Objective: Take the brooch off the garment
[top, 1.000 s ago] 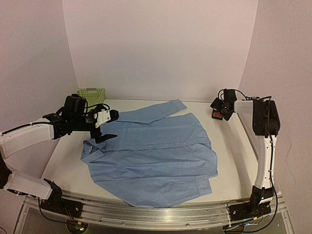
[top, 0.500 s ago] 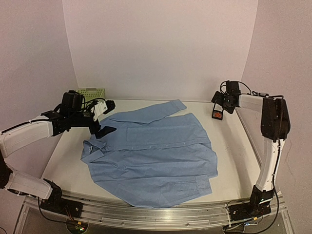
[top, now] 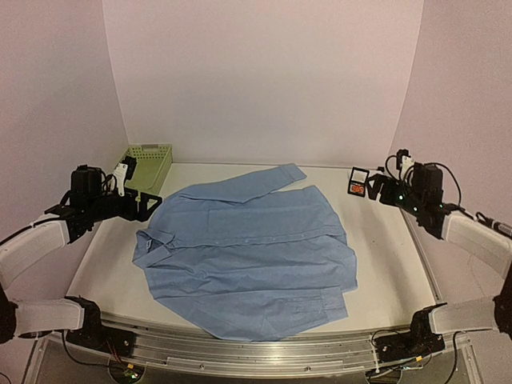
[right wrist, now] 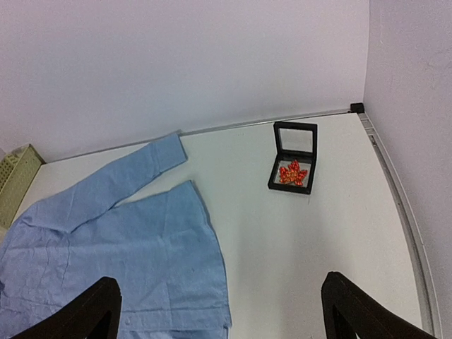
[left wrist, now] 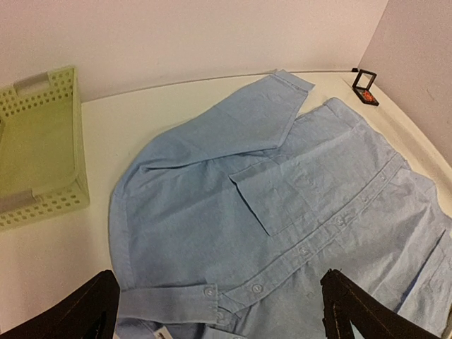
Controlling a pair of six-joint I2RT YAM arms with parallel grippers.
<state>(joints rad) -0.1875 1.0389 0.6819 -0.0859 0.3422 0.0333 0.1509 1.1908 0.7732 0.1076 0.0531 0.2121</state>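
Observation:
The garment, a light blue button-up shirt, lies flat across the middle of the table, also seen in the left wrist view and the right wrist view. The brooch, an orange-red leaf-like cluster, rests inside a small open black box at the back right, apart from the shirt. My left gripper hovers open just left of the collar, nothing between its fingers. Open and empty too, my right gripper hangs a little right of the box, its fingers wide.
A green mesh basket stands at the back left corner, close behind the left gripper. The table's right edge meets the side wall just beyond the box. Bare white tabletop lies between shirt and box.
Both arms have drawn back outward. The left gripper left the collar area and moved left; the right gripper pulled away from the box toward the right wall. Shirt and box have not moved.

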